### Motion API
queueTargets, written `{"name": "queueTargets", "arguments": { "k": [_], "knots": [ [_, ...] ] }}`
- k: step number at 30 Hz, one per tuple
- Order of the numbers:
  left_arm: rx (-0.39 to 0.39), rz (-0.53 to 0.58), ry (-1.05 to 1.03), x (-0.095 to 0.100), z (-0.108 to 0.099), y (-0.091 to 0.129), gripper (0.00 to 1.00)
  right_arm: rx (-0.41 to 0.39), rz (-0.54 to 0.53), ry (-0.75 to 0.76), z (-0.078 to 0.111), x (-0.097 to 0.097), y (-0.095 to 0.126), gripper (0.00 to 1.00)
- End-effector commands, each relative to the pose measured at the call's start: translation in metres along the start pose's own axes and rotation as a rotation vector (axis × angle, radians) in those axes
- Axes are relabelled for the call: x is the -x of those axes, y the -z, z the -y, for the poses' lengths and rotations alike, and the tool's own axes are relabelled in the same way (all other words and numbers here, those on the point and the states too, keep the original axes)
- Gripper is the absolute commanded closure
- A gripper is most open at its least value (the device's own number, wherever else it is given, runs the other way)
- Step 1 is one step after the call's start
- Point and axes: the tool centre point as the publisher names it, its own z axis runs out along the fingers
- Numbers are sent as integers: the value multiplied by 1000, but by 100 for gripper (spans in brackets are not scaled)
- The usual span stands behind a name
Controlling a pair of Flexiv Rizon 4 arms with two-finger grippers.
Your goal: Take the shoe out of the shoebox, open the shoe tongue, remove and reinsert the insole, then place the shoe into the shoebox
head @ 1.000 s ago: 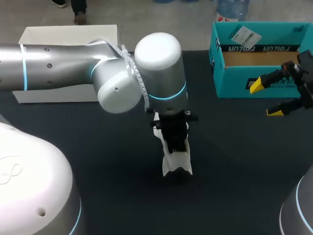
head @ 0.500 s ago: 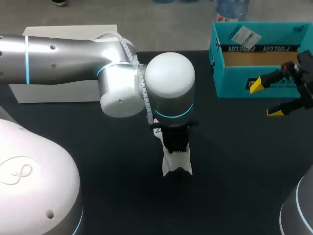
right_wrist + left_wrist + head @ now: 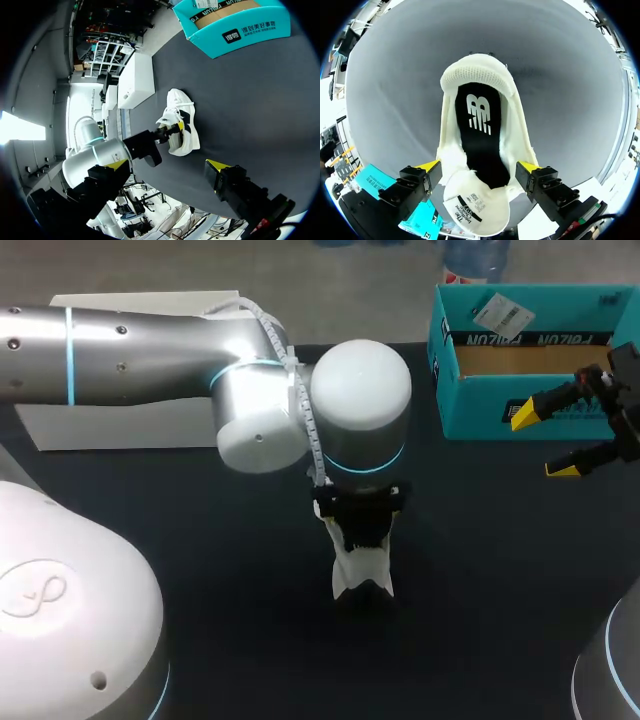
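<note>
Hanging over the middle of the dark counter (image 3: 480, 570), the left arm is carrying its pincer (image 3: 478, 167) low over the white shoe (image 3: 362, 575), which is lying on the counter well apart from the teal shoebox (image 3: 470, 405). Seen from the left wrist, the shoe is sitting right inside the pincer's span, its black insole (image 3: 479, 145) showing in the opening and its white tongue (image 3: 475, 212) folded back under the wrist. This pincer is not clamping the shoe's sides but only flanking them. The right pincer (image 3: 545, 442) is hovering at the counter's right side, just in front of the shoebox's near wall, released, with its two yellow tips standing well apart and gripping nothing. The shoebox is standing open at the far right corner (its brown cardboard floor is showing). A white box (image 3: 150, 305) is lying at the far left, partly behind the left arm.
</note>
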Motion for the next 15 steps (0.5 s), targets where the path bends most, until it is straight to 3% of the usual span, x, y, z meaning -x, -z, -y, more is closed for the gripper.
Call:
{"name": "queueTargets", "arguments": {
  "k": [1, 15],
  "knots": [
    [6, -6, 1, 2, -4, 1, 0, 2, 2, -1, 1, 0, -1, 0],
    [32, -20, 8, 3, -23, 7, 0, 2, 2, -1, 1, 0, -1, 0]
  ]
}}
